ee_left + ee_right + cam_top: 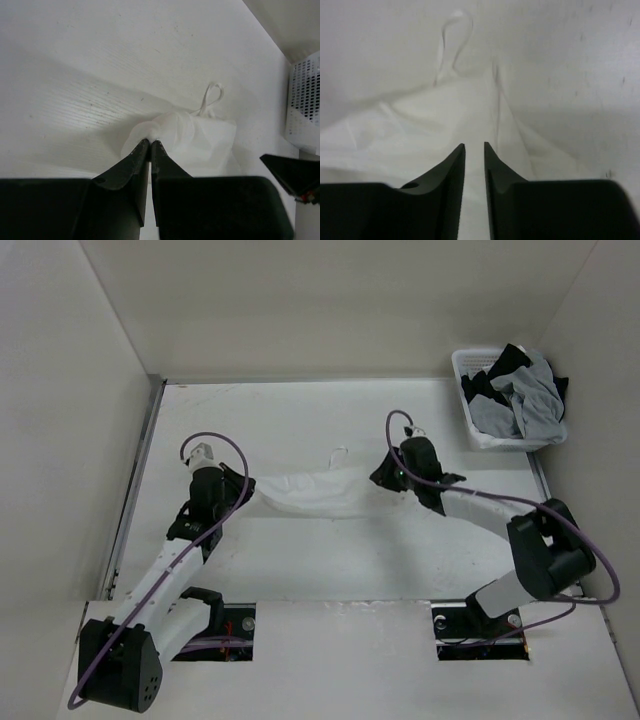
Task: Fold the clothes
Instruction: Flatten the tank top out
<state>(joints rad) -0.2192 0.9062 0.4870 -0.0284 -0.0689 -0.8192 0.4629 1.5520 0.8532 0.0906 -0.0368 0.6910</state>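
Up close, left claw (150, 142) pinches the white garment (200, 135); overhead obscures it.

A white basket (487, 439) holds grey garments (530, 402) and black garments (511, 360).

ROBOTICS LAB TEST CELL: A black-and-white left robot arm (170, 570) and its twin, the right robot arm (480, 502), stand bolted at the near edge of a flat white tabletop (330, 560). Plain pale wall panels (350, 300) box the tabletop in on three sides (bare and unmarked). Purple cables (235, 452) loop off both arms, and wiring shows in square cut-outs (225, 625) by their bases. A thin white garment (310, 495) lies between the arms. A white perforated plastic basket (480, 435) of grey and black garments (525, 405) sits in the far right corner.
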